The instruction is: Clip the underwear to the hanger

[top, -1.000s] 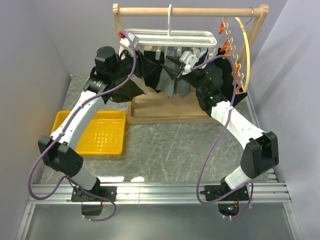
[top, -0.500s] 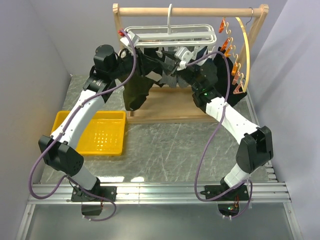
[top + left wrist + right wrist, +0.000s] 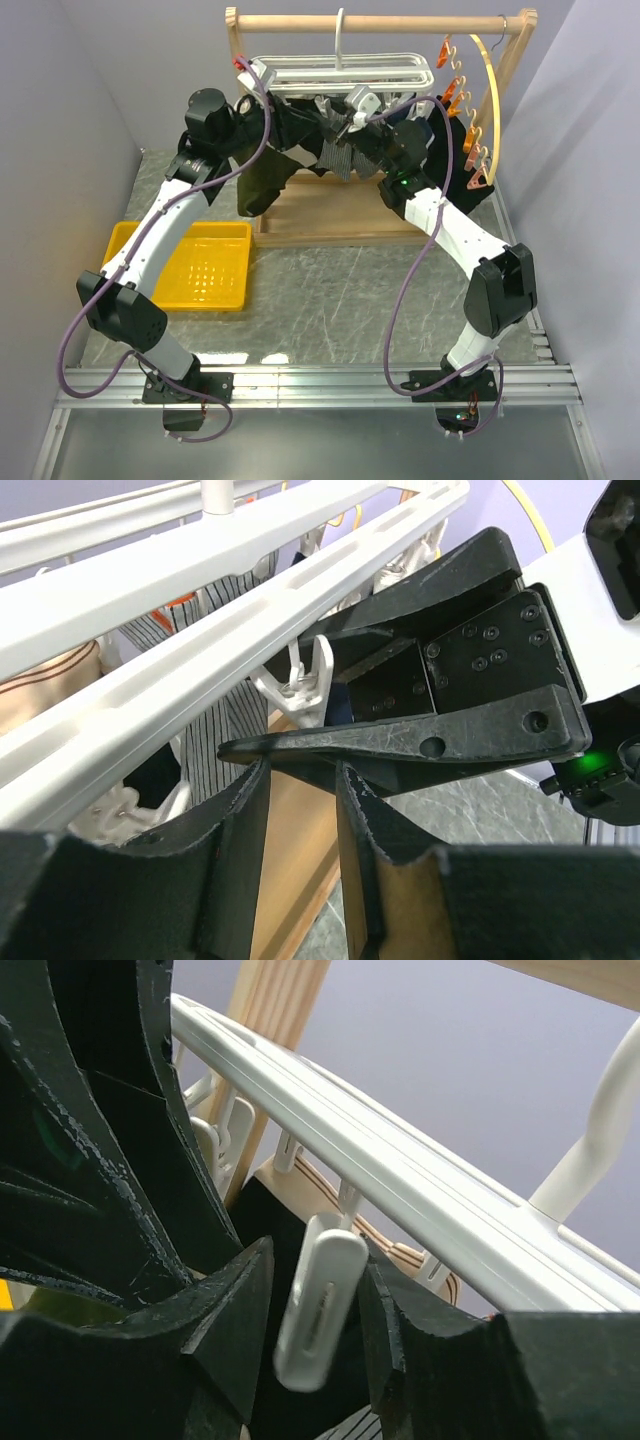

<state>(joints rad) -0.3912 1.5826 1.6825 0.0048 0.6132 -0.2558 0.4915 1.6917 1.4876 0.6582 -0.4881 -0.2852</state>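
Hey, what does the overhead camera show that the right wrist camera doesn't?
Only the overhead camera clearly shows the yellow tray on the table, the dark green underwear hanging below the left end of the frame, and the hoop with orange clips. Only the right wrist camera gives a close look at one white clip sitting between the fingers of the right gripper. Both show the white hanger and the wooden rack it hangs from.

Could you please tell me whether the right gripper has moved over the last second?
Yes: in the top view the right gripper rose leftward, closer to the wooden rack's top bar.
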